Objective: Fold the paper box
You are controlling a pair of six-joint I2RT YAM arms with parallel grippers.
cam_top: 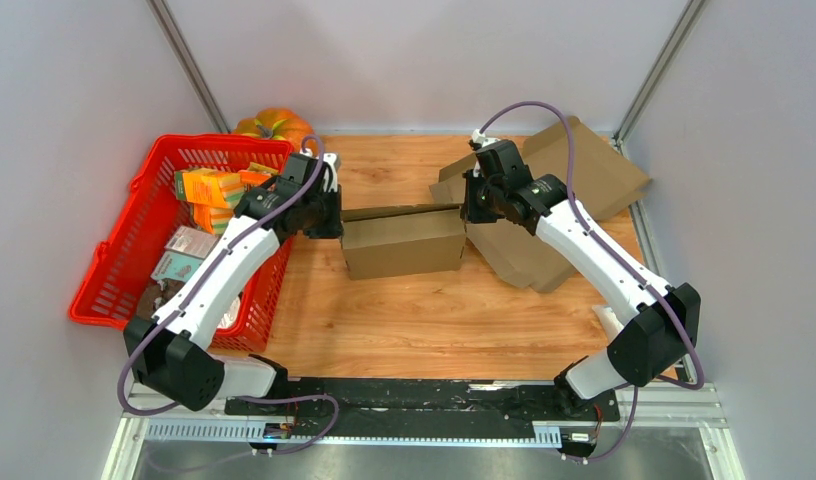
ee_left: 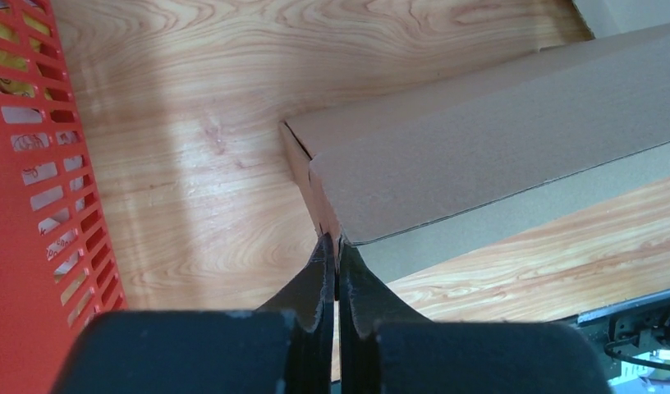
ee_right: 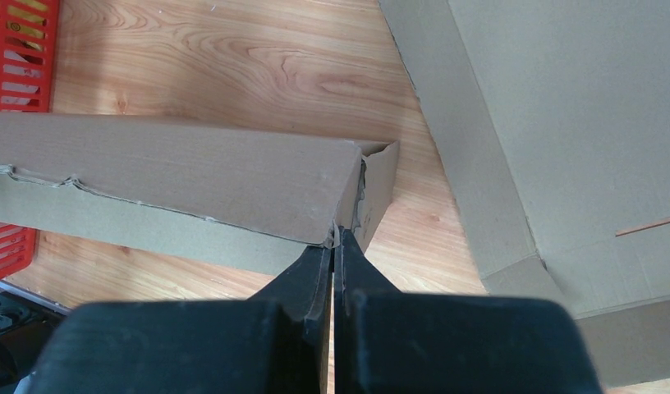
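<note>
Seen from overhead, a brown paper box [cam_top: 402, 243] sits near the middle of a pale wooden desk [cam_top: 404, 320], slightly toward the far side, with its long side facing the robot's bases. A long flap along its far edge stands raised, running between the two arms. The left end effector [cam_top: 329, 215] reaches in at the box's left end. The left wrist view shows its two black fingers [ee_left: 315, 279] clenched together on the thin cardboard edge at the box's far left corner. The right end effector [cam_top: 471, 205] meets the box's right end. In the right wrist view its fingers are likewise pressed tight, pinching the cardboard at the right corner, where a short end flap stands slightly away from the box body. To the left of the box, just beside the left arm, a red plastic basket [cam_top: 134, 250] rests on the desk. It holds orange cartons [cam_top: 212, 187] and a few paler packets. An orange pumpkin [cam_top: 274, 125] sits behind the basket against the back wall. To the right of the box, flat cardboard sheets [cam_top: 574, 180] lie overlapping on the desk under the right arm.
</note>
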